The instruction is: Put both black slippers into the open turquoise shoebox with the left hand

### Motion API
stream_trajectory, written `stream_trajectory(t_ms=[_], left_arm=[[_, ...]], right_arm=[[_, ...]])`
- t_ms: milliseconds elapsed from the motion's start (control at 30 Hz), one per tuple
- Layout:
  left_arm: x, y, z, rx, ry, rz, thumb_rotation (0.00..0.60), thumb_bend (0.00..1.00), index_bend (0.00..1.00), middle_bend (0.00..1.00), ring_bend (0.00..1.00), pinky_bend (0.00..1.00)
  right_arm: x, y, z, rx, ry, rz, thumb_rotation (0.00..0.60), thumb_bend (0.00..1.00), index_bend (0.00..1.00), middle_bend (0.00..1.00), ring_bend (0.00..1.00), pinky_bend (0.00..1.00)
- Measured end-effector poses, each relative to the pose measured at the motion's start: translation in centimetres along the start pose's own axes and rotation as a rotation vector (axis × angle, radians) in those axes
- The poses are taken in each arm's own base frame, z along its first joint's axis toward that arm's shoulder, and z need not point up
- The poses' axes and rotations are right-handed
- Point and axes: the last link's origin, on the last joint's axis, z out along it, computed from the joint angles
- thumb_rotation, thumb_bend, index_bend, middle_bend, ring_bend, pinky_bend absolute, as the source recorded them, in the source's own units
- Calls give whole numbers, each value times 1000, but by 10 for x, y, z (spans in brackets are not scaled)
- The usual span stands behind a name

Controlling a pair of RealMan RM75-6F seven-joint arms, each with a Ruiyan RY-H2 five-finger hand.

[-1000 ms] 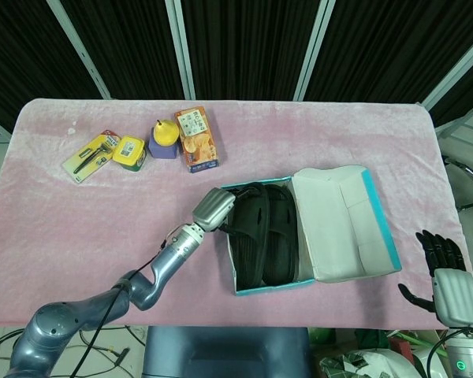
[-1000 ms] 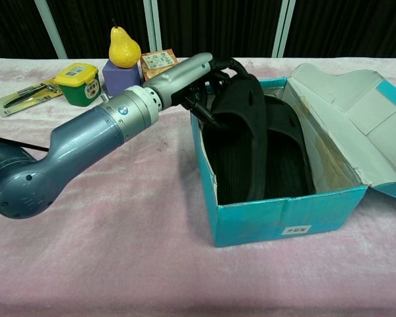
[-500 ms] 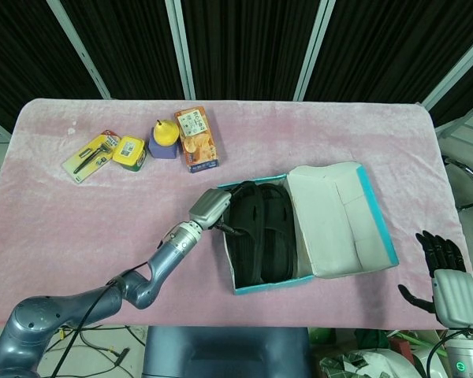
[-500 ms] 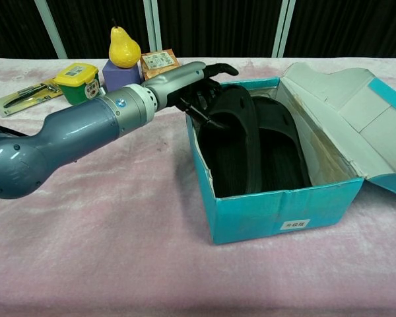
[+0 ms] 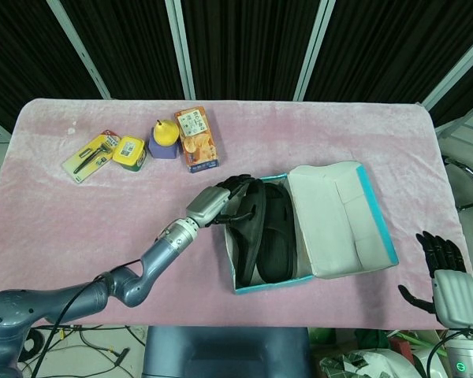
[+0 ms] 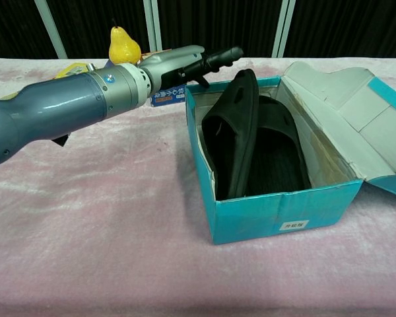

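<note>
Pink tablecloth [image 5: 79,213]: two black slippers [image 6: 232,132] lengthwise near-to-far in turquoise shoebox [image 6: 277,221]; left hand [image 5: 221,201] spread, empty; right hand [image 5: 445,272] spread.

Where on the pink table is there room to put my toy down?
The near-left stretch of table in front of the snacks is bare, as is the far right beyond the shoebox. It's crowded at the back left, around the pear and chips box.

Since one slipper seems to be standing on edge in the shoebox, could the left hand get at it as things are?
Probably yes. The left hand hovers open at the shoebox rim beside the tilted slipper, whose upper edge rises above the rim with nothing over it.
</note>
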Motion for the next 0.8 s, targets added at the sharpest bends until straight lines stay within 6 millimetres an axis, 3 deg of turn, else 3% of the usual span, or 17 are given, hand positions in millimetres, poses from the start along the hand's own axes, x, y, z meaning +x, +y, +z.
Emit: stream_trajectory(t_ms=[133,400,800], left_arm=[[11,3,-5,-12,15,10,0,0,21,81,2,93],[22,13,-17,-54,77,62,0,0,171,213,80,132],[7,25,-21,-73,98,349,0,0,199,236,83,137]], right_arm=[[0,0,0,0,2,2,600,110,61,45,0,38],[-1,2,0,-1,1,4,600,110,61,45,0,39],[-1,3,0,-3,-1,6,600,110,61,45,0,39]])
